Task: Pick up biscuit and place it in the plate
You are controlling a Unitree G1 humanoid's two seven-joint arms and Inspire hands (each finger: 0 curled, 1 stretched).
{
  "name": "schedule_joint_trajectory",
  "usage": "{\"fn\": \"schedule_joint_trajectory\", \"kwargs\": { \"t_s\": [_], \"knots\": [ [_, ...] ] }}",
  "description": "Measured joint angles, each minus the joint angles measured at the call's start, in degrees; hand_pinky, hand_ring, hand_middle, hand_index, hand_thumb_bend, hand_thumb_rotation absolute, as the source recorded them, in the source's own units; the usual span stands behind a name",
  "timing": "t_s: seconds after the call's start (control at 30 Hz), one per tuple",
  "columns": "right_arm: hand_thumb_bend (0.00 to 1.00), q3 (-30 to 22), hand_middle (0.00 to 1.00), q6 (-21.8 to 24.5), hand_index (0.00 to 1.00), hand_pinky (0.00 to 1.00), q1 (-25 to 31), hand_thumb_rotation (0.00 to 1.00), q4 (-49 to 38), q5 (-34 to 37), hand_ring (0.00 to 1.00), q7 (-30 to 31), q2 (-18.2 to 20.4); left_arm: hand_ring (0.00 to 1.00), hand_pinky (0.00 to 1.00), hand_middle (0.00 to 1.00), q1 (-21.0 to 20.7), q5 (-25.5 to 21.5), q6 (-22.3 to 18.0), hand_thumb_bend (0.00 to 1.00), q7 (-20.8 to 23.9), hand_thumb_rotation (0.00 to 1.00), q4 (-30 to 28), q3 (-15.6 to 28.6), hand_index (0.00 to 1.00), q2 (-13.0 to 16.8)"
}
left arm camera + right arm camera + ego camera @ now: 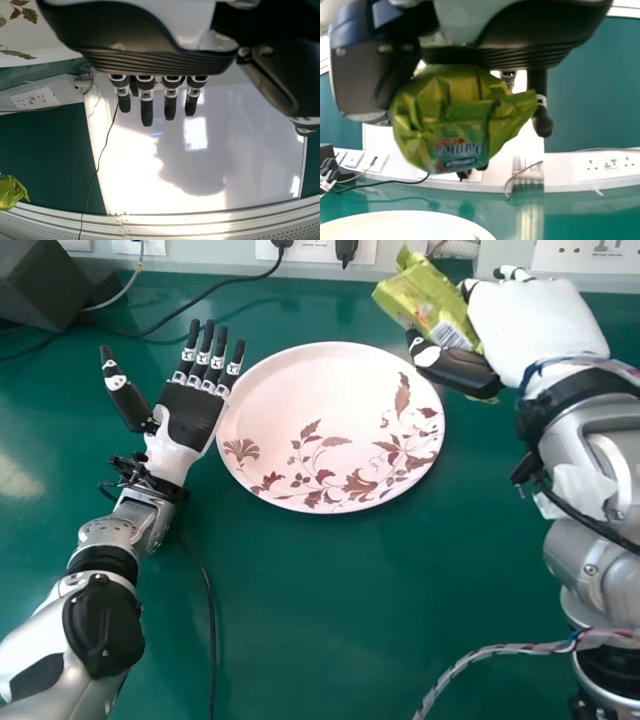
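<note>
Biscuit packet (pixel 430 302) near the far edge of the counter (pixel 330 620)
Our right hand (pixel 540 325) has it gripped, left hand (pixel 188 420) open beside the plate (pixel 320 390).

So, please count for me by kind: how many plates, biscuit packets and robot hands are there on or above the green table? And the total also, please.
Plate: 1
Biscuit packet: 1
Robot hands, the left hand and the right hand: 2
Total: 4

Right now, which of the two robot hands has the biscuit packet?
The right robot hand, at the head view's upper right. It grips the packet; the left robot hand, beside the plate, is open and empty.
</note>
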Motion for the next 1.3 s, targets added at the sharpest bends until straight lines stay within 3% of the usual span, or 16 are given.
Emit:
{"fn": "schedule_joint_trajectory", "kwargs": {
  "t_s": [0.3,0.83,1.3],
  "knots": [
    [0.48,0.9,0.11,-1.4,0.47,0.13,0.1,0.04,1.4,3.4,0.17,-4.8,1.1,0.96,1.00,1.00,0.3,0.0,0.1,1.00,-0.5,0.66,-0.5,0.0,1.00,0.0],
    [0.48,2.3,0.11,-7.2,0.48,0.12,2.2,0.04,7.6,12.6,0.17,-20.3,0.8,0.95,1.00,0.99,1.0,0.0,-0.4,1.00,-1.6,0.72,-1.8,-0.7,1.00,-1.0],
    [0.48,3.7,0.12,-9.4,0.48,0.10,6.9,0.04,8.8,13.5,0.17,-24.5,-0.8,0.92,1.00,0.97,1.5,0.1,-1.2,1.00,-4.1,0.72,-1.8,-2.1,1.00,-2.0]
  ]
}}
